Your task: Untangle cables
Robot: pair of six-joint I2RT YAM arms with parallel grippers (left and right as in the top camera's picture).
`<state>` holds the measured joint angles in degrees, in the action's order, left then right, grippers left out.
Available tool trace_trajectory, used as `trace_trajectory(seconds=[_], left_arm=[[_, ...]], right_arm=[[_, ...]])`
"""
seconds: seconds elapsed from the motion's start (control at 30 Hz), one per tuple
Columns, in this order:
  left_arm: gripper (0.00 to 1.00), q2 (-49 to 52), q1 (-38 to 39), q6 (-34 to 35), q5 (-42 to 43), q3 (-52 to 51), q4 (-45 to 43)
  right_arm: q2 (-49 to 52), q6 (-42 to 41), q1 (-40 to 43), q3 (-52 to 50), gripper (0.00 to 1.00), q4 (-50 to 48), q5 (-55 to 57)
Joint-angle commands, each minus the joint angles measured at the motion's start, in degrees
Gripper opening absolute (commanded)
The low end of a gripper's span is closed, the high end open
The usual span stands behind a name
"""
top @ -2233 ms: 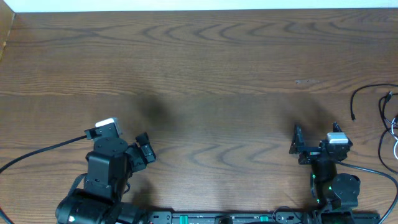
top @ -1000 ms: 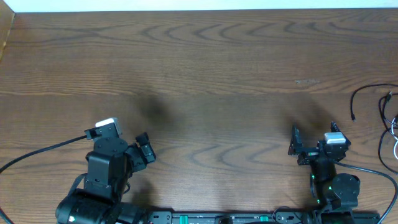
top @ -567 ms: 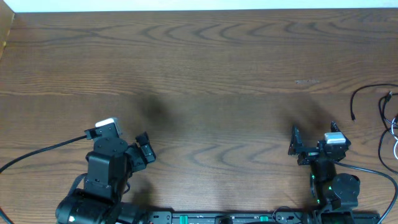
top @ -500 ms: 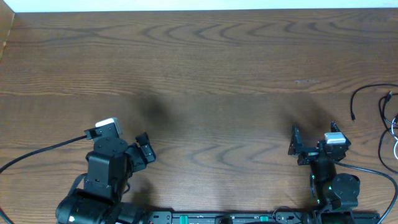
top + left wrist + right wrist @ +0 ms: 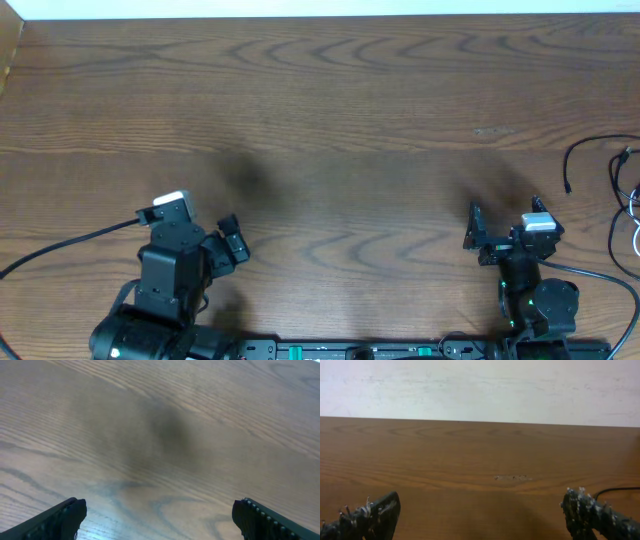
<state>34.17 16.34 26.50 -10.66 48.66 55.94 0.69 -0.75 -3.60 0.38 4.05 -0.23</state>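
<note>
Overhead: find the cables (image 5: 567, 165) at the far right edge of the counter (image 5: 330, 100), well apart from the left arm and to the right of the right arm. Count a few thin black cords in loose curves and one white cord (image 5: 637, 236) cut off by the frame edge. Cannot tell from this height which strands cross. Note the right tool (image 5: 507, 213) near them but touching none, and the left tool (image 5: 236, 240) far across the counter. Place both tools at the near side of the counter. Trace a thick black wire (image 5: 60, 250) from the left arm to the left frame edge, seen in this view alone.

Left wrist: see wood grain and a soft dark shadow ahead. Confirm the left tool spread wide and empty, one fingertip (image 5: 70, 512) in each lower corner.

Right wrist: confirm the right tool likewise spread wide and empty, with bare counter between its toothed fingertips (image 5: 585, 507). Pick up here what the overhead view also shows: a pale wall (image 5: 480, 390) behind the counter's far edge, and a thin black cord (image 5: 620, 490) curving in from the right frame edge just beyond the right fingertip. Cannot tell which of the cables. Note a small pale scuff (image 5: 512, 478) on the wood ahead.
</note>
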Motion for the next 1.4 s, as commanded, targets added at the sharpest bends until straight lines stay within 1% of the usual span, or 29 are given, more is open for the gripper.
trace_trajectory(seconds=[0.0,0.17,0.3,0.37,0.47,0.67,0.73,0.8,1.03,1.17,1.27,1.37], left_arm=[[0.98,-2.47,-3.41,-0.96,0.11,-2.03,-1.77],[0.98,-9.38,-10.1,-0.98,2.6,-10.25,-11.69],[0.98,-16.68,-12.55,-1.22,2.69,-18.43,-20.9],[0.98,-19.65,-13.44,-2.43,2.78,-21.68,-25.24],[0.98,-24.44,-14.75,-9.11,6.05,-27.23,-33.51],[0.98,-30.12,-15.98,-19.17,10.19,-34.67,-45.0],[0.98,-32.0,-16.48,-24.57,13.99,-37.07,-48.37],[0.98,-33.55,-17.05,-28.22,17.29,-39.17,-50.99],[0.98,-34.07,-17.66,-35.58,23.58,-45.97,-62.29],[0.98,-34.1,-17.66,-37.2,25.09,-48.43,-65.2],[0.98,-34.1,-17.66,-37.51,25.24,-48.46,-63.56],[0.98,-34.1,-17.66,-40.15,26.38,-48.46,-62.2]], right_arm=[[-0.37,0.79,0.17,-0.09,0.99,0.26,-0.31],[-0.37,0.79,0.17,-0.09,0.99,0.26,-0.31],[-0.37,0.79,0.17,-0.09,0.99,0.26,-0.31],[-0.37,0.79,0.17,-0.09,0.99,0.26,-0.31],[-0.37,0.79,0.17,-0.09,0.99,0.26,-0.31],[-0.37,0.79,0.17,-0.09,0.99,0.26,-0.31],[-0.37,0.79,0.17,-0.09,0.99,0.26,-0.31],[-0.37,0.79,0.17,-0.09,0.99,0.26,-0.31],[-0.37,0.81,0.17,-0.09,0.99,0.26,-0.31],[-0.37,0.79,0.17,-0.09,0.99,0.26,-0.31],[-0.37,0.81,0.17,-0.09,0.99,0.26,-0.31],[-0.37,0.79,0.17,-0.09,0.99,0.26,-0.31]])
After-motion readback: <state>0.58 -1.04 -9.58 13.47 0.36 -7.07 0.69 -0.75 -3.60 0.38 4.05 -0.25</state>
